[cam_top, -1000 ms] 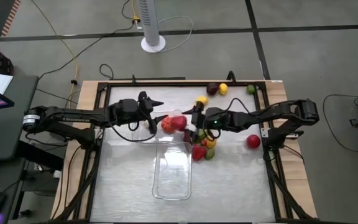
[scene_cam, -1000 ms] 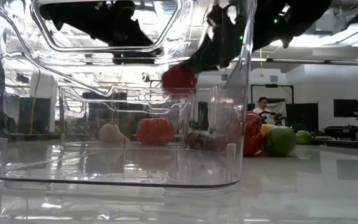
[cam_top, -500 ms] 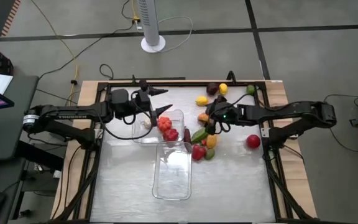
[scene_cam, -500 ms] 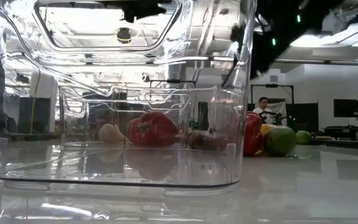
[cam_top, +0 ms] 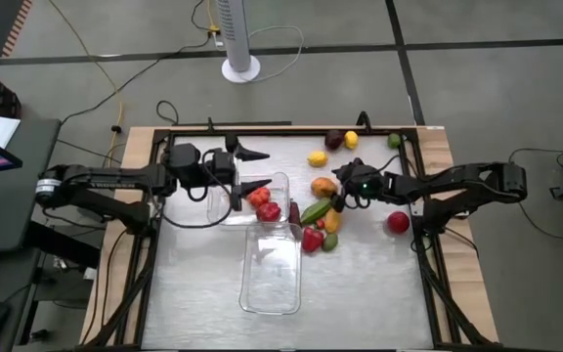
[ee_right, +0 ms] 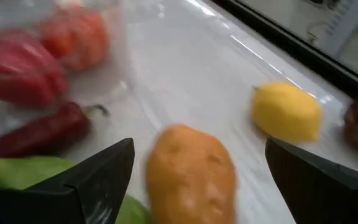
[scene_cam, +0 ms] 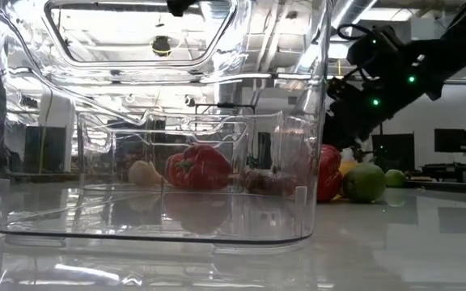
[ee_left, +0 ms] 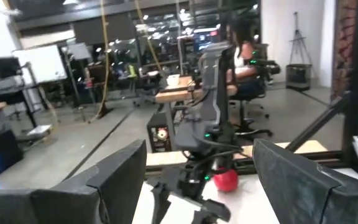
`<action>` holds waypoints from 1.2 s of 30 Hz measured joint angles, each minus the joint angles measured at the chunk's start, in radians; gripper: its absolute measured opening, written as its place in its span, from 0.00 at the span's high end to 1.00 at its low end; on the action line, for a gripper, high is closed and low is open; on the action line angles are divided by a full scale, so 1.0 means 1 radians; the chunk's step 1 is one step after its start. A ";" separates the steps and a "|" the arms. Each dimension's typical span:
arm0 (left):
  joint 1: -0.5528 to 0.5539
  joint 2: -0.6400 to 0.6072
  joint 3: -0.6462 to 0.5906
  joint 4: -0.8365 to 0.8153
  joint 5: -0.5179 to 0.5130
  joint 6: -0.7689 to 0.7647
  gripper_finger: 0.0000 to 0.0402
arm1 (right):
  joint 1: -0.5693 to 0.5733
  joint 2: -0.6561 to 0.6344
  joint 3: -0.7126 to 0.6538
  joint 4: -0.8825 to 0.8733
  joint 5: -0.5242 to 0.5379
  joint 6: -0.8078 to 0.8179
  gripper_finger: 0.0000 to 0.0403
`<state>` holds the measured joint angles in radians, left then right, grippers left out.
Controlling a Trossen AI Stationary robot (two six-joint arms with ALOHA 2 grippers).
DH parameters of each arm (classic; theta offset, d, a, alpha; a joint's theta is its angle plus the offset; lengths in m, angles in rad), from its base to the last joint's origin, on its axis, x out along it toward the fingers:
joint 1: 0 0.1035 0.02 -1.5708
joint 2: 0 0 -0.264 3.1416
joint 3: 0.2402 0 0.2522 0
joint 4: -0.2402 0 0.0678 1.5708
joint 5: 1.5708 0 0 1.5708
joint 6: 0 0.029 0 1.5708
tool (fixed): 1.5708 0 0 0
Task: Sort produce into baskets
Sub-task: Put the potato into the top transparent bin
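Two clear baskets stand at mid-table: the far basket (cam_top: 280,186) and the near basket (cam_top: 270,269). In the far one lie a red pepper (cam_top: 269,210), an orange-red tomato (cam_top: 258,198) and a whitish piece (scene_cam: 144,172). My right gripper (cam_top: 340,190) is open. Its fingers stand on either side of an orange piece (ee_right: 191,171) on the table, without touching it. My left gripper (cam_top: 254,168) is open and empty above the far basket's far left corner. More produce lies right of the baskets: a dark red chili (ee_right: 42,134), a green pepper (cam_top: 314,211) and a lemon (ee_right: 286,112).
A red pepper (cam_top: 311,238) and a green piece (cam_top: 328,242) lie by the near basket's far right corner. A red apple (cam_top: 398,222) lies near the right edge. Maroon (cam_top: 333,140), yellow (cam_top: 351,140) and green (cam_top: 395,140) pieces lie along the far edge.
My right gripper held a red pepper above the far basket and has let it go. The pepper has dropped and now lies on the basket floor beside the tomato. The right gripper has drawn back toward the table's right edge, to the orange piece. My left gripper has risen.
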<state>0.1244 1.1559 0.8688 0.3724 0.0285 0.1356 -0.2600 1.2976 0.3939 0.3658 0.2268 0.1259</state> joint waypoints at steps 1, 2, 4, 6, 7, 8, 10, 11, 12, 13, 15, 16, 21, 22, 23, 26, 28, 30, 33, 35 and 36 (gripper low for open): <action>-0.009 -0.001 0.000 0.002 0.000 0.006 0.30 | -0.001 0.000 0.000 0.016 -0.009 -0.002 0.04; -0.019 -0.001 0.000 0.001 0.000 0.014 0.30 | -0.004 0.000 0.000 0.024 -0.015 -0.007 0.04; -0.037 0.000 0.000 -0.003 -0.001 0.039 0.30 | -0.005 0.000 -0.001 0.026 -0.019 -0.021 0.04; -0.055 0.000 0.000 -0.002 -0.010 0.063 0.30 | -0.015 0.014 -0.001 0.036 -0.015 -0.029 0.04; -0.062 0.000 0.000 -0.001 -0.016 0.070 0.30 | -0.020 0.030 -0.001 0.051 -0.015 -0.029 0.04; -0.069 -0.001 0.000 -0.002 -0.018 0.078 0.30 | -0.024 0.047 -0.005 0.067 -0.015 -0.029 0.04; -0.086 -0.001 0.000 -0.002 -0.037 0.090 0.30 | -0.023 0.103 -0.008 0.111 -0.019 -0.029 0.04; -0.092 -0.002 0.000 -0.001 -0.053 0.094 0.30 | -0.021 0.132 -0.006 0.132 -0.019 -0.029 0.04; -0.101 -0.005 0.000 -0.001 -0.074 0.098 0.30 | -0.018 0.163 -0.006 0.147 -0.020 -0.029 0.04; -0.110 -0.009 0.000 -0.005 -0.094 0.100 0.30 | -0.014 0.192 -0.006 0.162 -0.018 -0.029 0.04; -0.127 -0.018 0.000 -0.026 -0.148 0.108 0.30 | -0.013 0.236 -0.006 0.208 -0.004 -0.026 0.04; -0.139 -0.022 0.000 -0.036 -0.174 0.108 0.30 | -0.013 0.250 -0.005 0.225 0.000 -0.028 0.04; -0.199 -0.068 -0.001 -0.124 -0.270 0.105 0.30 | -0.013 0.280 -0.005 0.238 0.007 -0.022 0.12; -0.213 -0.077 -0.001 -0.140 -0.286 0.096 0.30 | -0.013 0.279 -0.006 0.237 0.007 -0.020 0.14; -0.226 -0.085 -0.001 -0.159 -0.305 0.085 0.30 | -0.010 0.279 -0.006 0.237 0.008 -0.016 0.17; -0.259 -0.097 -0.001 -0.211 -0.376 0.064 0.30 | -0.002 0.278 -0.005 0.233 0.011 0.003 0.23; -0.270 -0.098 -0.001 -0.224 -0.430 0.073 0.30 | 0.002 0.278 -0.005 0.233 0.026 0.013 0.23; -0.271 -0.097 -0.001 -0.225 -0.484 0.088 0.30 | 0.005 0.278 -0.006 0.237 0.042 0.016 0.23; -0.265 -0.091 -0.001 -0.226 -0.553 0.089 0.30 | 0.007 0.278 -0.006 0.245 0.043 0.017 0.22; -0.264 -0.091 -0.001 -0.228 -0.584 0.089 0.30 | 0.018 0.275 -0.006 0.246 0.043 0.029 0.22; -0.264 -0.091 -0.001 -0.228 -0.595 0.086 0.30 | 0.024 0.268 -0.006 0.245 0.043 0.029 0.21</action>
<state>-0.1394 1.0647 0.8680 0.1442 -0.5666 0.2213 -0.2362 1.5654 0.3878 0.6108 0.2695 0.1554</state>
